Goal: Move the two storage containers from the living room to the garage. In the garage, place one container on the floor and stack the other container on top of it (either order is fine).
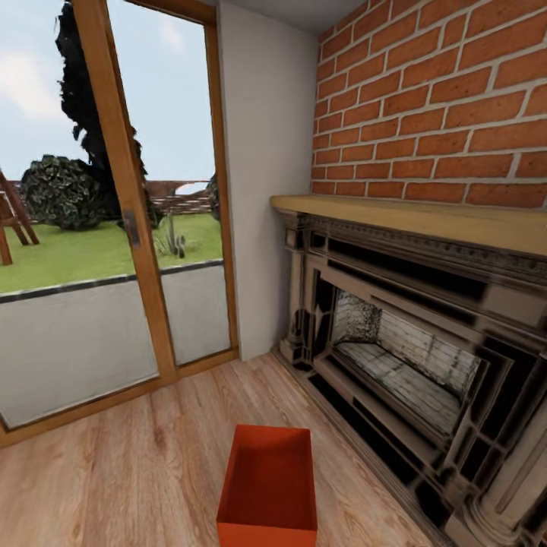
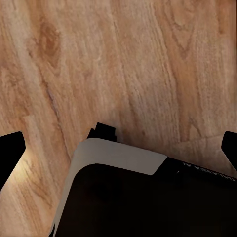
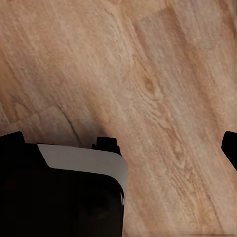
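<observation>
Bright daylight enters through the glass door (image 1: 114, 228); renders are soft, slightly blurred, with faint shadows.

Glazed door (image 1: 114, 228), light wood frame, dark handle; lawn, shrubs and paving beyond. White wall section (image 1: 266, 190) beside it. Red brick chimney (image 1: 433, 99) above light wood mantel (image 1: 425, 216). Ornate dark fireplace (image 1: 410, 365), pale firebox interior. Wood plank flooring (image 1: 129, 463).
</observation>
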Controlling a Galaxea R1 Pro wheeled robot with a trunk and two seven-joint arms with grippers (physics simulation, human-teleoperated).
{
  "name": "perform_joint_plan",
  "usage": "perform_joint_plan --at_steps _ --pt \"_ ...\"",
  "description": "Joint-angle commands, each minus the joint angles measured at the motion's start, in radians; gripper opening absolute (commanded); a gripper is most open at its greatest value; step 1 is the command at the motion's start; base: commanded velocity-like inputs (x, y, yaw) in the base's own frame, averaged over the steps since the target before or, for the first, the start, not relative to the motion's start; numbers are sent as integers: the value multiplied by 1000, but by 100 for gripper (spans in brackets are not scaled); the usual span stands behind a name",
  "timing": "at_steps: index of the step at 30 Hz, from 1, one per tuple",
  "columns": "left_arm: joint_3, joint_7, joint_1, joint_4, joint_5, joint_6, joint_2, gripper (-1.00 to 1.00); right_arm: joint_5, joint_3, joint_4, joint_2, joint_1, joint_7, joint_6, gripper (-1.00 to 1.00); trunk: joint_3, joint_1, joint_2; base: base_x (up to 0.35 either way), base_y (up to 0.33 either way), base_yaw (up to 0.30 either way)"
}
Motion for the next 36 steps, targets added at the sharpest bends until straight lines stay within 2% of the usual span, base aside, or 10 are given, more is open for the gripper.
perform_joint_plan --at_steps 1,11,14,24,36 --pt "-6 2 0 0 6 -1 0 100 -6 8 3 1 -1 -1 -5 100 -1 0 -1 0 0 -85" --pt "-6 2 0 0 5 -1 0 100 -1 8 3 1 -2 6 10 100 -1 0 -1 0 0 -12" --pt "-6 2 0 0 5 -2 0 100 -2 8 3 8 -1 6 13 100 -1 0 -1 0 0 -6" --pt "-6 2 0 0 5 -2 0 100 -5 7 3 8 -1 -3 13 100 -1 0 -1 8 0 -188" --pt "-6 2 0 0 8 -2 1 100 -5 7 3 6 -1 -6 13 100 -1 0 -1 283 0 -6"
